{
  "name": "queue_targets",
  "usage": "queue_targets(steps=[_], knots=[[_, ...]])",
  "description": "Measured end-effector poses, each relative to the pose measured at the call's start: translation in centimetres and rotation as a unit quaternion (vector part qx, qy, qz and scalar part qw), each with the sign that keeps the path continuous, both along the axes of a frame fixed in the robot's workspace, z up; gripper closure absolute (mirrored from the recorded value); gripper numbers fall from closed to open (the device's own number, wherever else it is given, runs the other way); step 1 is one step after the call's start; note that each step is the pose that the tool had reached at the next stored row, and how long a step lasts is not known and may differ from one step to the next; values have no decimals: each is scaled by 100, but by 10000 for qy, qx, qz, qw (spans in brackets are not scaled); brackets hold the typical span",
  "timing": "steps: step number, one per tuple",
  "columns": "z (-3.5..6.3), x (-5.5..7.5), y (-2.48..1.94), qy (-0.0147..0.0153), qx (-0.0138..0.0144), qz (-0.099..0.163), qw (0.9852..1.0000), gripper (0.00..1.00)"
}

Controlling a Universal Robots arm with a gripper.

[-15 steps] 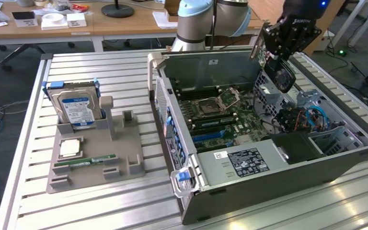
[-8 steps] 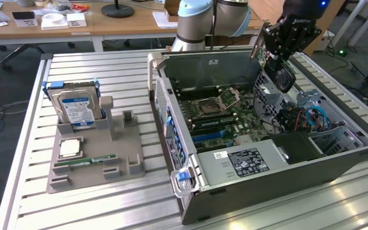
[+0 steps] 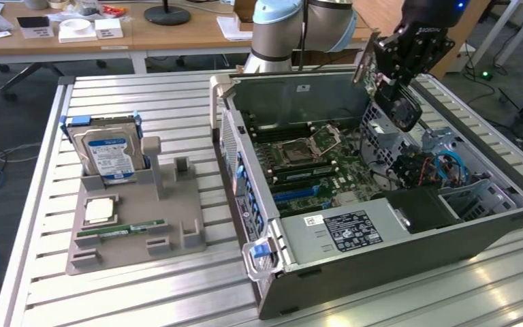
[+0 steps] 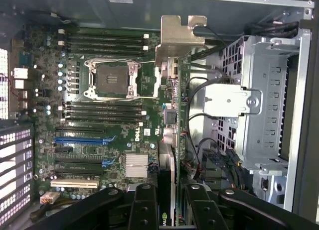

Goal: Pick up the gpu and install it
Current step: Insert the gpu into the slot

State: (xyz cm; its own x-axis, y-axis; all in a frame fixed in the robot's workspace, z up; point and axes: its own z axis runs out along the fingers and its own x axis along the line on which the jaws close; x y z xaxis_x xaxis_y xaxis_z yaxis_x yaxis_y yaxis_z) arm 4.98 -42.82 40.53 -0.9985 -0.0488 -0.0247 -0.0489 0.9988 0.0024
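Computer case (image 3: 398,262), dark grey metal, lies open on its side on the slatted aluminium table (image 3: 144,102). Inside sits a green motherboard (image 3: 309,163) with a bare square processor socket (image 4: 110,79), rows of black memory slots, and long expansion slots, one blue (image 4: 82,139) and one cream (image 4: 75,182). A grey power supply with a white label (image 3: 348,229) fills the corner nearest the exterior camera. A perforated silver drive cage (image 4: 261,105) takes the side at the exterior view's right, with blue cables (image 3: 449,163) beside it.

At the exterior view's left, well apart from the case, is a grey plastic tray (image 3: 184,204). It holds a silver hard drive with a blue label (image 3: 109,155) standing upright in a slot, a square silver processor chip (image 3: 98,211) lying flat, and a slim green memory stick (image 3: 120,231) lying flat.

The black gripper (image 3: 396,73) is pinching the gpu (image 3: 403,109), a thin flat black card with a round fan and a silver end bracket (image 4: 178,36). The card hangs tilted, raised above the case's far rim at the exterior view's right. In the wrist view it runs edge-on between the fingers (image 4: 143,202), over the strip between motherboard and drive cage, with cables close on the cage side.
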Motion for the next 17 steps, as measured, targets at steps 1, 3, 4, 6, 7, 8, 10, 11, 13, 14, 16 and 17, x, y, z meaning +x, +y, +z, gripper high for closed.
queue_targets(steps=[1,3,4,6,7,8,10,11,13,14,16,17], knots=[[-1,0,0,0,0,80,10000,74],[-3,-1,1,0,-1,252,9997,74],[-6,-1,0,0,0,342,9994,74],[-10,-1,1,0,1,529,9986,74],[-12,-1,0,0,0,619,9981,74],[-15,-1,0,0,0,710,9975,74],[-20,-1,0,0,0,894,9960,74],[-22,-1,0,0,0,983,9952,74],[-27,-1,0,0,0,1162,9932,74],[-30,-1,0,0,0,1251,9921,74],[-38,0,1,0,0,1430,9897,74],[-42,-1,0,0,0,1524,9883,74]])
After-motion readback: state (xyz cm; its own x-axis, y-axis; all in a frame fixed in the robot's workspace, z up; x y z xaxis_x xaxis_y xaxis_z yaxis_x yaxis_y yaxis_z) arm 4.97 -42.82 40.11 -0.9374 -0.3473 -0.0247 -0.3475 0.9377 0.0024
